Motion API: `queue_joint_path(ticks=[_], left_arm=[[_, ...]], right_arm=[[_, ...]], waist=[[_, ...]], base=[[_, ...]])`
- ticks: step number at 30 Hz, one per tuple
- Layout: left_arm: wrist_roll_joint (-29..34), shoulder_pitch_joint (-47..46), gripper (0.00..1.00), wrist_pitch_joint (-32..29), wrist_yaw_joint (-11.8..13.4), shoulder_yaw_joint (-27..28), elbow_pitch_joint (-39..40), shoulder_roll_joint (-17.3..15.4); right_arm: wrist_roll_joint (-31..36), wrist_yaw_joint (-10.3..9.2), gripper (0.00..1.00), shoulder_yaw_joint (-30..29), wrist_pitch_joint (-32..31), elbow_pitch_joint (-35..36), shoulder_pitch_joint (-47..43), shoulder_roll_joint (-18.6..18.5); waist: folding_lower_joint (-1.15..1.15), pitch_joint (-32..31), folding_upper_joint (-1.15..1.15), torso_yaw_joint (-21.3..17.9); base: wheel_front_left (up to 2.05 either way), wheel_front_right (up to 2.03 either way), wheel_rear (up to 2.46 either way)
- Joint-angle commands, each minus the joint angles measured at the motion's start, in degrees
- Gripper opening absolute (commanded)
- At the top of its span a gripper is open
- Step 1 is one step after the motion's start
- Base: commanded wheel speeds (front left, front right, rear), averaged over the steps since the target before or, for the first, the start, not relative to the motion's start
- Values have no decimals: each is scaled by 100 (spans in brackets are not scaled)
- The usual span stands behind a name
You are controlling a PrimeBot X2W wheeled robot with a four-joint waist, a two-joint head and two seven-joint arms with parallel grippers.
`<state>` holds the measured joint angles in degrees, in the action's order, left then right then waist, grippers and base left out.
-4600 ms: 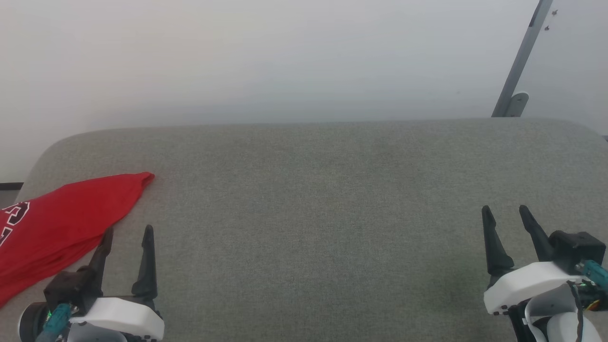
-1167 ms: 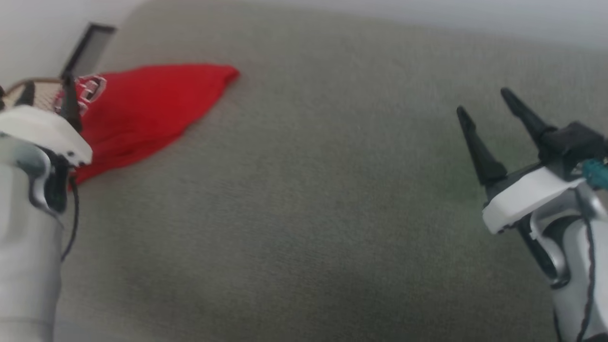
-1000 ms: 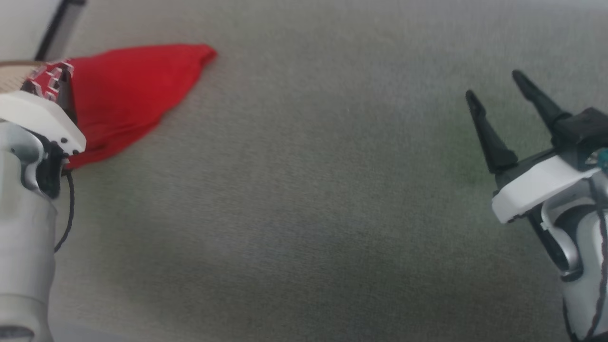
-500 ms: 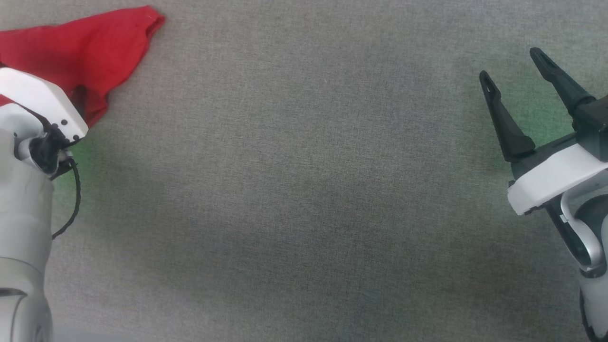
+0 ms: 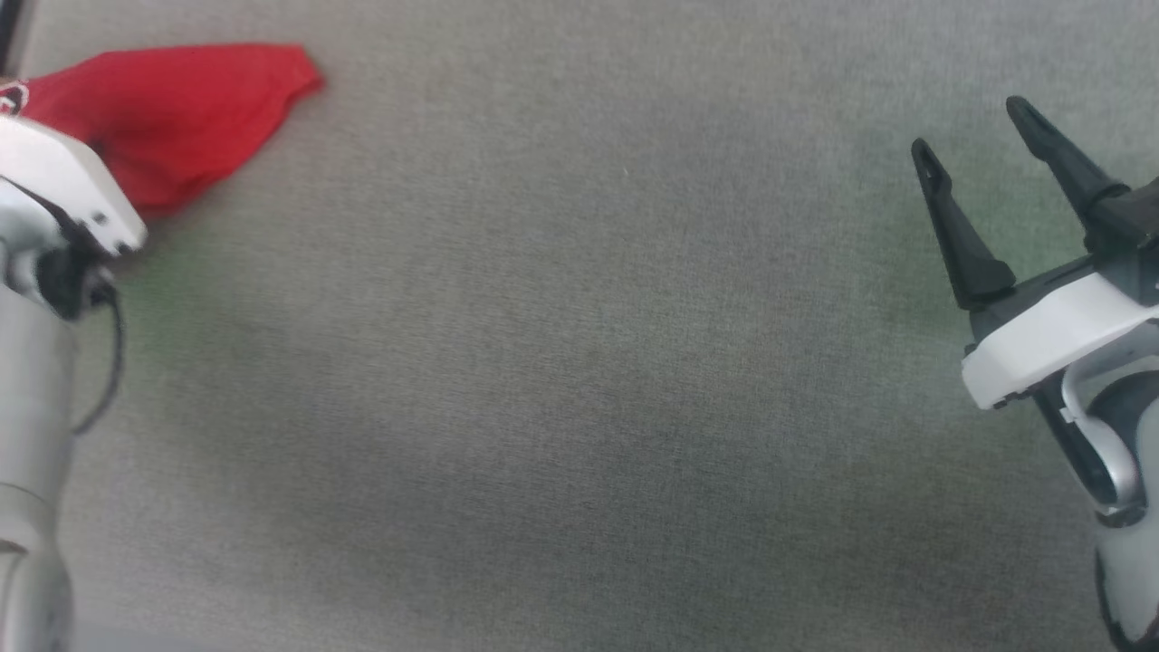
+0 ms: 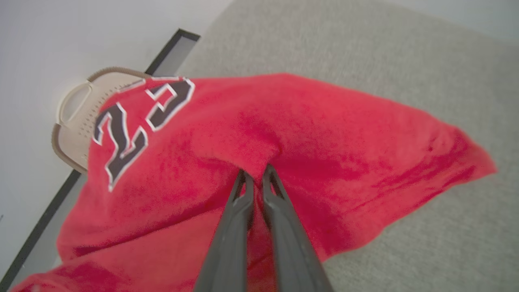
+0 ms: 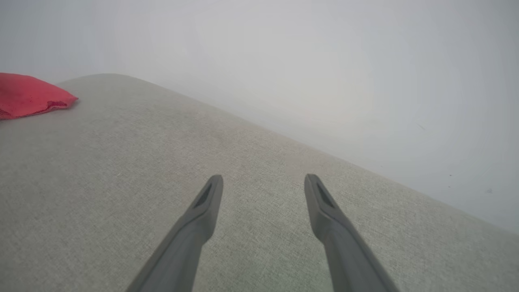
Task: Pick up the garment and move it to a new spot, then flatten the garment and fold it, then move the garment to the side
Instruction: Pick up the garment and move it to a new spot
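The red shirt [image 5: 181, 109] lies at the far left end of the gray table [image 5: 579, 362]. Its long way runs from the table's left edge in toward the middle, where it ends in a point.

The left fingers [image 6: 244, 194] are pinched together on a fold near the middle of the shirt [image 6: 344, 129], and the cloth bunches up at their tips. The right fingers [image 5: 960, 235] are spread wide and hold nothing. They hang over bare table far off to the right, well apart from the shirt, so I think the left arm has to carry the shirt toward the middle.

In the head view the left arm [image 5: 45, 208] covers its own fingers, and the shirt is cut off at the picture's left side. No sleeves can be seen. In the left wrist view, the part of the shirt with dark numbers partly covers a tan basket [image 6: 75, 117], and I cannot tell how much of the shirt hangs off the table.
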<state>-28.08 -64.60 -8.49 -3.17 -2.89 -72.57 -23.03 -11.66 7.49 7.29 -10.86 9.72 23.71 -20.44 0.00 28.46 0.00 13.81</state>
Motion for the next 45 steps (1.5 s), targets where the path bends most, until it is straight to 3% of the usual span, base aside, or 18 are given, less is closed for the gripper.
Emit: queue_joint_path(ticks=[1, 12, 22, 31, 38, 45], left_arm=[[72, -126, 0, 118, -54, -45, 48, -87], [647, -774, 0, 939, -268, -649, 486, -523], [1017, -1320, 0, 918, -380, -1264, 1166, -685], [922, -1210, 0, 449, -423, -1618, 2316, -735], [607, -629, 0, -352, -419, -1784, 4131, -881], [417, 297, 0, -1448, -14, -1893, 6318, -987]], right_arm=[[-46, 0, 100, 11, 78, -52, -47, 47], [-81, 0, 100, 16, 585, -596, -315, 386], [-89, 0, 100, -166, 975, -954, -638, 724], [-20, 0, 100, -471, 1145, -987, -815, 912], [69, 0, 100, -788, 1213, -915, -783, 1054], [154, 0, 100, -1230, 1335, -892, -639, 1110]], waist=[[0, -175, 0, 39], [0, -1177, 0, 205], [0, -1990, 0, 282], [0, -2254, 0, 213], [0, -2200, 0, -107], [0, -1989, 0, -663]], base=[[0, 0, 0], [0, 0, 0], [0, 0, 0], [0, 0, 0], [0, 0, 0], [0, 0, 0]])
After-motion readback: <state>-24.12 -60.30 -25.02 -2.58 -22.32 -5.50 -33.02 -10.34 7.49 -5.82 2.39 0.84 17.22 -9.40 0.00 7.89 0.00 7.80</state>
